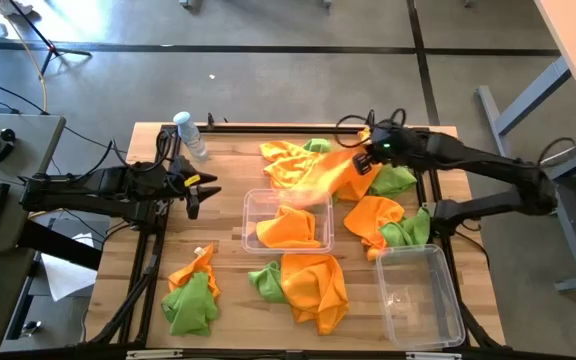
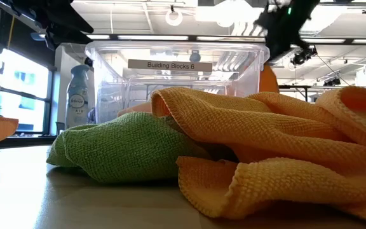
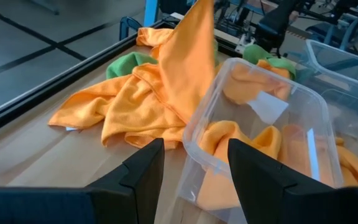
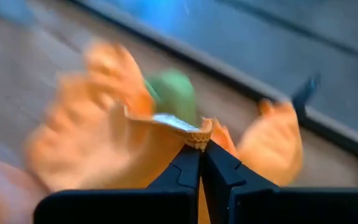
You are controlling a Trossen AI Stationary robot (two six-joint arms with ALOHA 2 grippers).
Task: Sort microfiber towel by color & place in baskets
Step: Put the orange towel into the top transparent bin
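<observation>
The right hand (image 4: 201,144) is clamped on the edge of a soft, fuzzy bright orange microfiber towel (image 1: 320,175), lifted beside the clear rectangular plastic basket (image 1: 251,205) mid-tabletop. The left hand (image 3: 195,163) is held open nearby. The limp, light cloth is likely best pinched at a fold.

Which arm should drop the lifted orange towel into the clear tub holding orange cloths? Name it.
Right. Its claw is shut on the raised orange microfiber towel, just beyond the clear rectangular plastic tub holding orange cloths. The left claw is open, empty, beside that tub.
</observation>
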